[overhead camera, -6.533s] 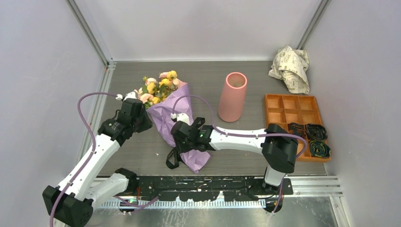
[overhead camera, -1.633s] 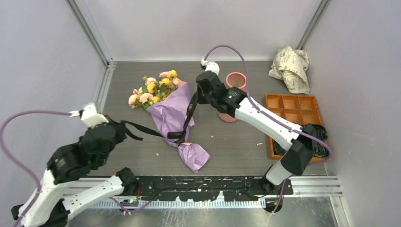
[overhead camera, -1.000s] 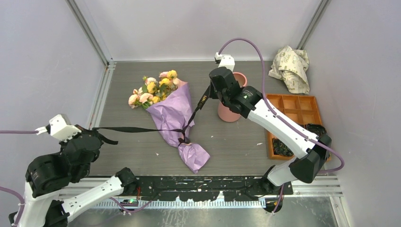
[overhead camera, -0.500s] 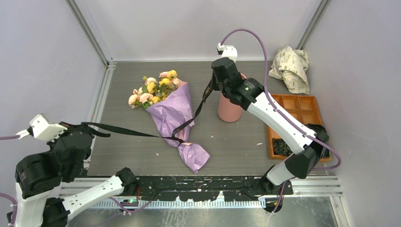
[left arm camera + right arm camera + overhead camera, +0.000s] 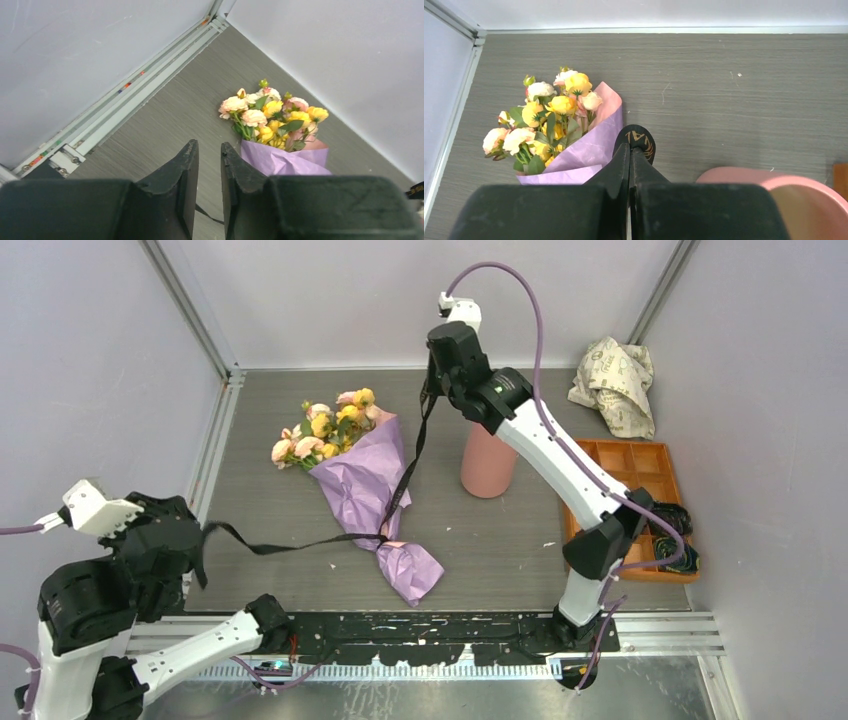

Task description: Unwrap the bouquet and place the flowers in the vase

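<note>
Where your bouquet [image 5: 365, 485] lies: on its side on the table [image 5: 500, 540], left of the vase [image 5: 488, 462], flowers [image 5: 325, 430] toward the back-left corner, lilac paper on.
Your right gripper [image 5: 629, 147]: raised high beside the vase, jaws pinched on the black ribbon [image 5: 640, 139] end.
That ribbon: drops to the bouquet's neck, then trails slack toward your left gripper [image 5: 208, 147].
Left jaws: a little apart.
</note>
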You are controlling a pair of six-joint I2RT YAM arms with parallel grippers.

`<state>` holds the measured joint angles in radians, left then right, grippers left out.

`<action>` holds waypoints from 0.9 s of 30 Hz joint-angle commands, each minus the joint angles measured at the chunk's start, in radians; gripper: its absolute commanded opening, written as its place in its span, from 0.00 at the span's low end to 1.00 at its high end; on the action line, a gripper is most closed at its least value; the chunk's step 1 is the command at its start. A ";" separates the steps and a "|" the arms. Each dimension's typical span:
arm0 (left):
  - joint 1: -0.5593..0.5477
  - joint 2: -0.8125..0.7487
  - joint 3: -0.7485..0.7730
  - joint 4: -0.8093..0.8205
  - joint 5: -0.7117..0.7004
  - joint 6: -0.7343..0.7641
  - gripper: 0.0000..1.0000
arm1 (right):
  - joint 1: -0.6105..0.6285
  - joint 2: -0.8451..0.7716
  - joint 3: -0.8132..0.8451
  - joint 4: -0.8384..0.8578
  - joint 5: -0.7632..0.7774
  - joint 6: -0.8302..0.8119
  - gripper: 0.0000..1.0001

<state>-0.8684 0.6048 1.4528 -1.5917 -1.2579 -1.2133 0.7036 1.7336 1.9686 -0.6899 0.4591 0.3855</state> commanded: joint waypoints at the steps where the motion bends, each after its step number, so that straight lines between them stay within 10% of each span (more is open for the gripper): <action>1: -0.001 0.011 -0.045 -0.047 -0.033 0.077 0.27 | -0.007 0.102 0.176 -0.017 -0.027 -0.035 0.04; 7: -0.001 0.012 -0.171 0.263 0.099 0.322 0.36 | -0.027 0.287 0.449 -0.125 -0.068 -0.046 0.30; 12: -0.001 0.088 -0.295 0.442 0.243 0.376 0.39 | -0.026 0.151 0.187 -0.009 -0.146 -0.016 0.60; 27: 0.167 0.593 -0.608 1.012 0.804 0.372 0.11 | 0.187 -0.350 -0.685 0.167 -0.264 0.155 0.59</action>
<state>-0.7757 1.1610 0.9016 -0.7807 -0.6186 -0.8356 0.7929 1.4097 1.4189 -0.5827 0.2188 0.4782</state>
